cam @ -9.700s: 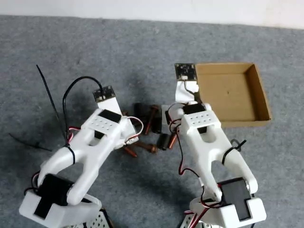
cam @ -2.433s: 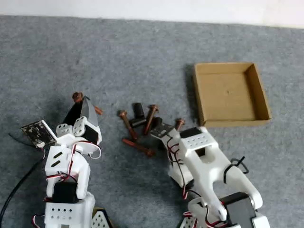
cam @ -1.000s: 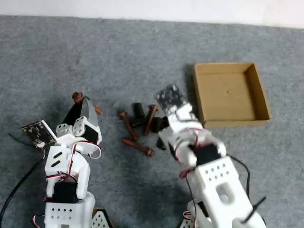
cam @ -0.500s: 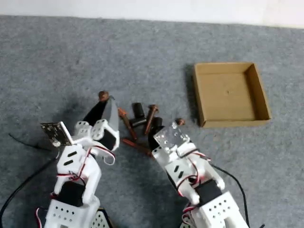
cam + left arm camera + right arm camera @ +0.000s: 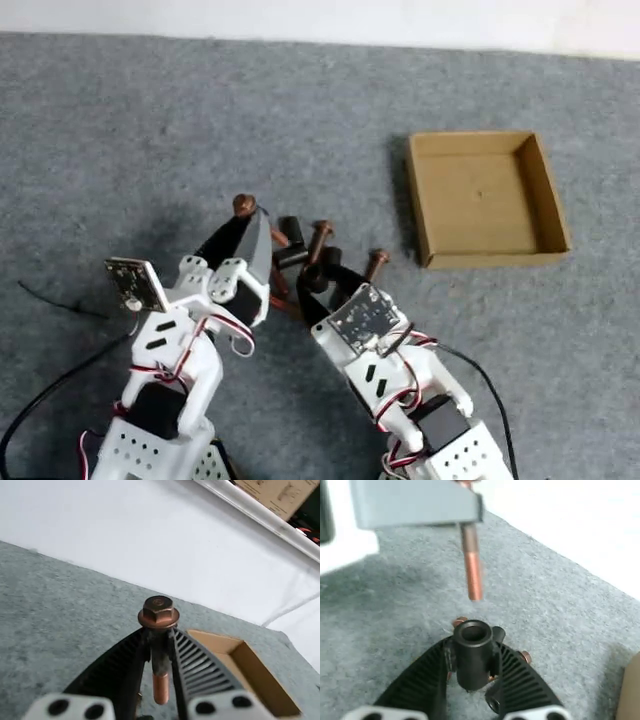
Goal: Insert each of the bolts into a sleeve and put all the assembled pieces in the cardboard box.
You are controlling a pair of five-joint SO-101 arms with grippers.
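My left gripper (image 5: pixel 248 228) is shut on a copper bolt (image 5: pixel 243 206), held head up above the table; in the left wrist view the bolt (image 5: pixel 159 630) stands upright between the ribbed fingers. My right gripper (image 5: pixel 316 282) is shut on a black sleeve (image 5: pixel 472 652) with its bore facing up. The bolt's shank (image 5: pixel 471 565) hangs just above and slightly behind the sleeve's opening, apart from it. The cardboard box (image 5: pixel 480 200) lies at the right with nothing in it.
Loose bolts (image 5: pixel 318 240) (image 5: pixel 375 263) and a black sleeve (image 5: pixel 290 230) lie on the grey carpet between the grippers and the box. The box wall (image 5: pixel 250 665) shows beyond the left gripper. A black cable (image 5: pixel 50 300) trails at the left.
The left gripper has carried its bolt to the right, toward the pile. The right arm has swung round and lifted a black sleeve, bringing it under the bolt.
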